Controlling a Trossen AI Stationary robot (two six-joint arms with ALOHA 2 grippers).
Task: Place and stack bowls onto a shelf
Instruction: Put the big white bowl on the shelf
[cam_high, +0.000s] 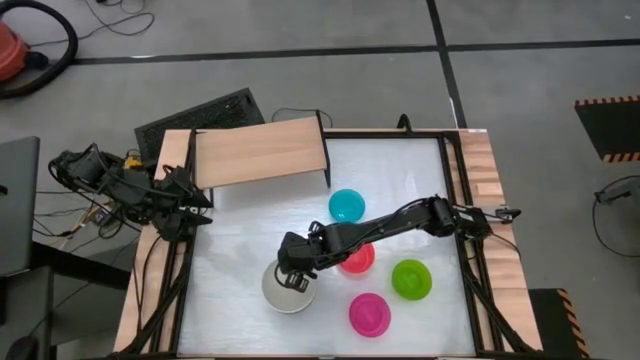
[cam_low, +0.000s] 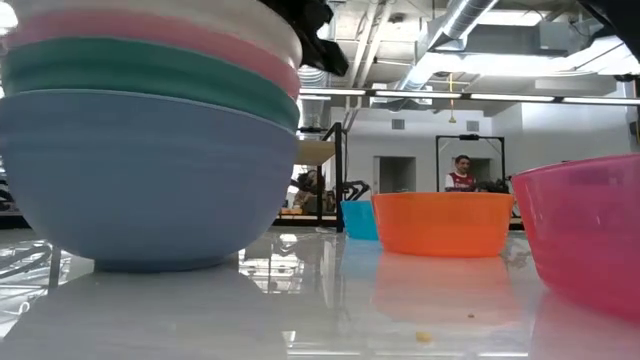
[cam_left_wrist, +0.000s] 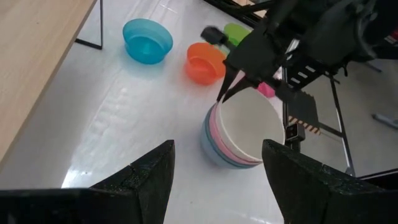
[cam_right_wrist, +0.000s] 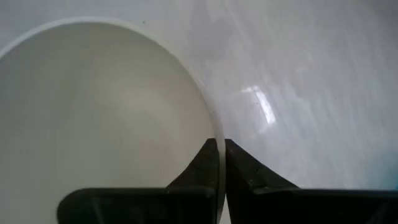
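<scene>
Four larger bowls sit nested in one stack (cam_high: 276, 294) near the table's front: white (cam_right_wrist: 106, 106) on top, then pink, dark green and light blue (cam_low: 150, 170), whose base rests on the tabletop. My right gripper (cam_right_wrist: 221, 152) is above the stack's edge, shut on the white bowl. The shelf (cam_high: 262, 150), a light-wood board on black legs, stands at the far left of the table with nothing on it. My left gripper (cam_left_wrist: 217, 155) waits open by the table's left edge. My right gripper pinches the white bowl's rim (cam_right_wrist: 216, 127), one finger inside the bowl and one outside. The fingers (cam_left_wrist: 227, 92) come from above, pointing down. The bowl sits nested in the stack, upright, and the stack stands on the table.
Four smaller bowls stand right of the stack: cyan (cam_high: 347, 205), red-orange (cam_high: 360, 260) under the right arm, lime green (cam_high: 411, 278) and magenta (cam_high: 369, 314). Wooden rails (cam_high: 487, 200) line the table's sides. Bare tabletop lies between the stack and the shelf.
</scene>
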